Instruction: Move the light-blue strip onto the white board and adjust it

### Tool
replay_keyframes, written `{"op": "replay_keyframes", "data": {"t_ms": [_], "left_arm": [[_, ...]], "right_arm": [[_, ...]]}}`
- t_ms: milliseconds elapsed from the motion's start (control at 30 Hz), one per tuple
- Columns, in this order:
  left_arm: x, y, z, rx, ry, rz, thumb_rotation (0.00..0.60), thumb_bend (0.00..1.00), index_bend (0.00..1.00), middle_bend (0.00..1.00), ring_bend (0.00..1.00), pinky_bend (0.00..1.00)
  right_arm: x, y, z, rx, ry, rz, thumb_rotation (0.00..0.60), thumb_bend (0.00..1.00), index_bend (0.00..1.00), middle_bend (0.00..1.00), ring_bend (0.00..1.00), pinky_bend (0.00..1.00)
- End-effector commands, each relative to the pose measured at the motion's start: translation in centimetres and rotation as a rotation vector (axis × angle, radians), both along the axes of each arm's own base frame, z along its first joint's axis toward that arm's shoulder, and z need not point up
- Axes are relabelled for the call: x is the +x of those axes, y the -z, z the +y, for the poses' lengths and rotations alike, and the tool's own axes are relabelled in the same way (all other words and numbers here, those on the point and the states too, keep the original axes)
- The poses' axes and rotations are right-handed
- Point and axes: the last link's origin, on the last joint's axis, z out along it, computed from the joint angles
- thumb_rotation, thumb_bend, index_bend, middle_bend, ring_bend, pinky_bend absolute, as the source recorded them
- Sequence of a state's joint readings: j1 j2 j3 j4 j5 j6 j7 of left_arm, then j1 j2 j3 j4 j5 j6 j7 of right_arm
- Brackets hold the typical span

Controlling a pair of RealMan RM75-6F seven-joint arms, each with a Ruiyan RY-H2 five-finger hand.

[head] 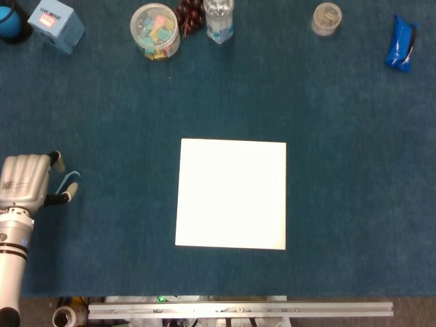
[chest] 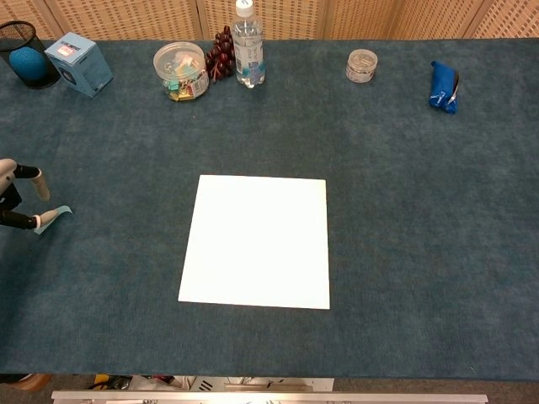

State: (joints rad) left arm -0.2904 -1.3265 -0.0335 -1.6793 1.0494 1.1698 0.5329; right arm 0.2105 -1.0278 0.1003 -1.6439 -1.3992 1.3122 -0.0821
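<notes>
The light-blue strip (head: 72,176) lies curled on the blue cloth at the far left, well apart from the white board (head: 231,194) in the middle. My left hand (head: 28,181) hovers right beside the strip with its fingers spread; one fingertip is above the strip and another at its lower end, so the strip sits between them. In the chest view the left hand (chest: 12,200) shows only at the left edge, its lower fingertip meeting the near end of the strip (chest: 56,214), left of the board (chest: 255,241). The right hand is out of sight.
Along the far edge stand a blue box (head: 56,22), a clear tub of coloured clips (head: 155,30), a water bottle (head: 219,18), a small jar (head: 326,18) and a blue pouch (head: 400,43). A metal rail (head: 238,310) runs along the near edge.
</notes>
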Motion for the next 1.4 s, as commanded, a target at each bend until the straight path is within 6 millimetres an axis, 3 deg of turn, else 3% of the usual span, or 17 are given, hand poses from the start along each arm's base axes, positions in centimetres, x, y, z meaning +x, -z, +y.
{"op": "replay_keyframes", "data": {"t_ms": [33,633,867,1000,1400], "left_arm": [[-0.3,0.4,0.1,-0.011,-0.013,0.015,0.365,0.25,0.43,0.99,1.00,1.00],[-1.1,1.7,0.6,-0.022,-0.072,0.039,0.371,0.25,0.43,0.99,1.00,1.00],[-1.4,1.9,0.5,-0.025,-0.080,0.081,0.425,0.25,0.42,0.99,1.00,1.00],[-1.4,1.9,0.5,-0.022,-0.085,0.089,0.488,0.25,0.42,0.99,1.00,1.00],[-1.2,2.5,0.7,-0.023,-0.088,0.078,0.551,0.25,0.44,0.99,1.00,1.00]], "right_arm": [[-0.2,-0.1,0.1,-0.002,0.005,0.000,0.600,0.09,0.45,0.63,0.57,0.57],[-0.8,-0.3,0.4,-0.001,0.028,0.001,0.600,0.09,0.45,0.63,0.57,0.57],[-0.9,-0.3,0.5,0.001,0.033,0.002,0.600,0.09,0.45,0.63,0.57,0.57],[-0.9,-0.3,0.6,0.003,0.035,0.004,0.600,0.09,0.45,0.63,0.57,0.57],[-1.0,-0.7,1.0,-0.009,0.042,0.005,0.600,0.09,0.45,0.63,0.57,0.57]]}}
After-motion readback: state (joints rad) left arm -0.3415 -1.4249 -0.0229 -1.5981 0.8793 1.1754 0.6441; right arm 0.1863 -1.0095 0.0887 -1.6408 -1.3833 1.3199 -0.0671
